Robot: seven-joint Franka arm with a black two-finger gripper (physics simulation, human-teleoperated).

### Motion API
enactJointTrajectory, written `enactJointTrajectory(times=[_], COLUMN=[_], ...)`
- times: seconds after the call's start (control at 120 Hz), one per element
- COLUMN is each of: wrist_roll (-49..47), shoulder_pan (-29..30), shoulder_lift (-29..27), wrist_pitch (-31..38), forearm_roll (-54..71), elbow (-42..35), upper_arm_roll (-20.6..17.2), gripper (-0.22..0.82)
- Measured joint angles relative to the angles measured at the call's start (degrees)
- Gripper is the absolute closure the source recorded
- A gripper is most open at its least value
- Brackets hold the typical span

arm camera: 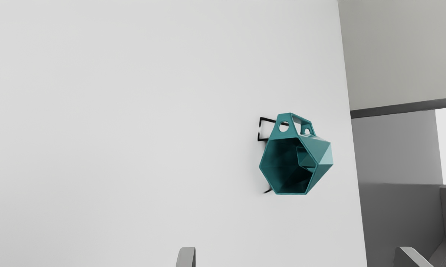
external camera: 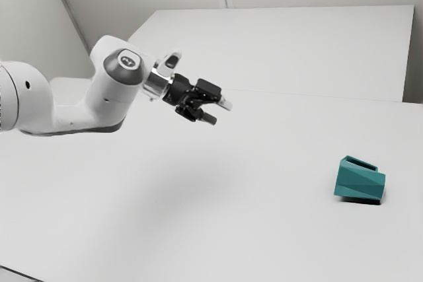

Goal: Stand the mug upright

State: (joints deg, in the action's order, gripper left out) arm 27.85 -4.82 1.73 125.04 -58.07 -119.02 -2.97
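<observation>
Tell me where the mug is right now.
The teal mug lies on its side on the white table, toward the exterior view's right, apart from the open gripper and, in the wrist view, near the table's edge.

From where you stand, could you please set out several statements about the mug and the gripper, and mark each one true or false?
1. The mug lies on its side on the table. True.
2. The gripper is shut on the mug. False: its fingers stand apart, and the mug is well away from them.
3. The mug's handle has round holes in it. True.
4. The mug's mouth is turned away from the wrist camera. False: the mouth faces it, so the inside shows.
5. In the exterior view, the mug is farther to the view's right than the gripper. True.
</observation>
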Motion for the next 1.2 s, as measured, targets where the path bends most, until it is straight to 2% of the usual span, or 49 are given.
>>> enactJointTrajectory(times=[0.275, 0.825, 1.2], wrist_roll=[11.86, 30.76, 39.3], shoulder_pan=[-7.35, -13.17, -15.78], shoulder_lift=[3.63, 10.24, 18.04], wrist_pitch=[2.45, 3.35, 3.14], forearm_roll=[-13.07, -28.16, -32.19], elbow=[-3.18, -3.28, 4.21], upper_arm_roll=[-0.02, -0.09, -0.19], gripper=[0.03, 0.02, 0.02])
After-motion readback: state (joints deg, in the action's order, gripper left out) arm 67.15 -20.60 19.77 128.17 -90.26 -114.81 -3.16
